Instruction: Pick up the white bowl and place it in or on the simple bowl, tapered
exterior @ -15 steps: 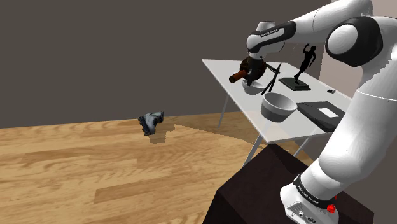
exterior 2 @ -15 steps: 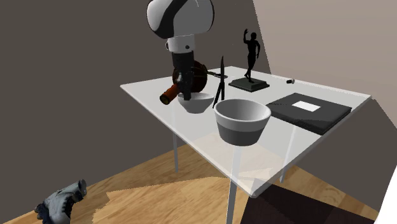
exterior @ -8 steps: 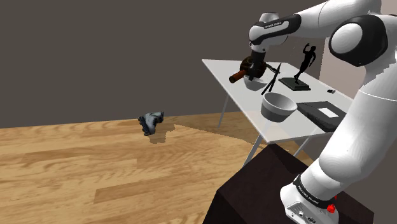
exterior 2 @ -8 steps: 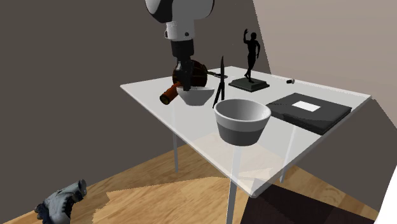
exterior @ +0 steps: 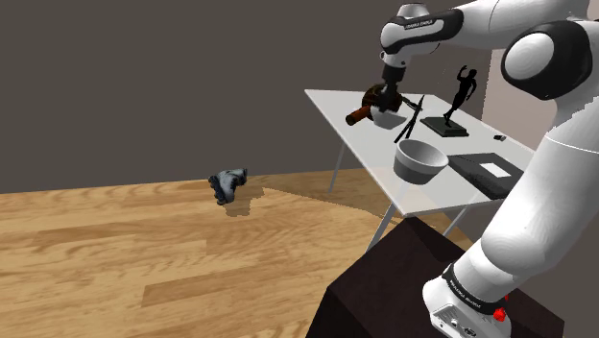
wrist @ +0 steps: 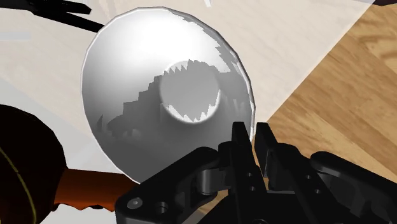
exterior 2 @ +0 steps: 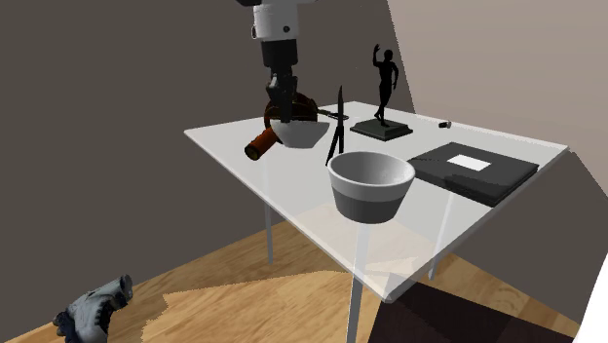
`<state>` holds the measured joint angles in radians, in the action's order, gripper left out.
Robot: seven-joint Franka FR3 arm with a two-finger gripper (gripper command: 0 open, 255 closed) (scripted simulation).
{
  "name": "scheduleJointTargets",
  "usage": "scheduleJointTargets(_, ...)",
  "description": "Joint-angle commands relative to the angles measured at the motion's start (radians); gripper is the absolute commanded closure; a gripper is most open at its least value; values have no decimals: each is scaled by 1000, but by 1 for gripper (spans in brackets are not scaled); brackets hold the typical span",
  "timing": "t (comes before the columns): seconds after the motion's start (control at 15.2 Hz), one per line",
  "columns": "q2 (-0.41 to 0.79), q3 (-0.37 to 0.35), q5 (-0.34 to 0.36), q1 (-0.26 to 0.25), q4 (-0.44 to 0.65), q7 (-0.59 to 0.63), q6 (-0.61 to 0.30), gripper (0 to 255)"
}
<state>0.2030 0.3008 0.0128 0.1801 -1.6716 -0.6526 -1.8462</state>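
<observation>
Holding plain white round bowl [exterior 2: 304, 133] by its rim w/ black two-finger gripper [exterior 2: 284, 115], pinched narrow on the wall. Upper centre of 2nd exterior view, seemingly clear of thin white bench [exterior 2: 230, 146].

To do well: keep level, carry toward frame centre over grey-white tapered bowl [exterior 2: 370, 185], lower inside, then release.

Mind black upright pointed tool [exterior 2: 338, 122], approx. on the path, and brown barrel-like thing w/ orange spout [exterior 2: 259, 147] behind. More open room toward near bench edge.

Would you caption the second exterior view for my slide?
End effector holds the white bowl above the table, near the tapered bowl.
</observation>
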Motion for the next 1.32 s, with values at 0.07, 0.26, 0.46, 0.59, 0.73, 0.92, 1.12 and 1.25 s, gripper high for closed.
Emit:
scheduleJointTargets(0.07,-1,0,0,0,40,-1,42,255)
scheduleJointTargets(0.26,-2,1,0,1,79,-3,81,255)
scheduleJointTargets(0.46,-2,2,0,2,120,-5,122,255)
scheduleJointTargets(0.59,0,2,-1,3,150,-7,150,255)
scheduleJointTargets(0.73,-44,3,12,-2,111,-3,153,255)
scheduleJointTargets(0.92,-174,3,51,-14,-28,12,140,255)
scheduleJointTargets(1.12,-299,-1,88,-18,-147,27,141,255)
scheduleJointTargets(1.25,-381,-6,111,-17,-218,37,150,255)
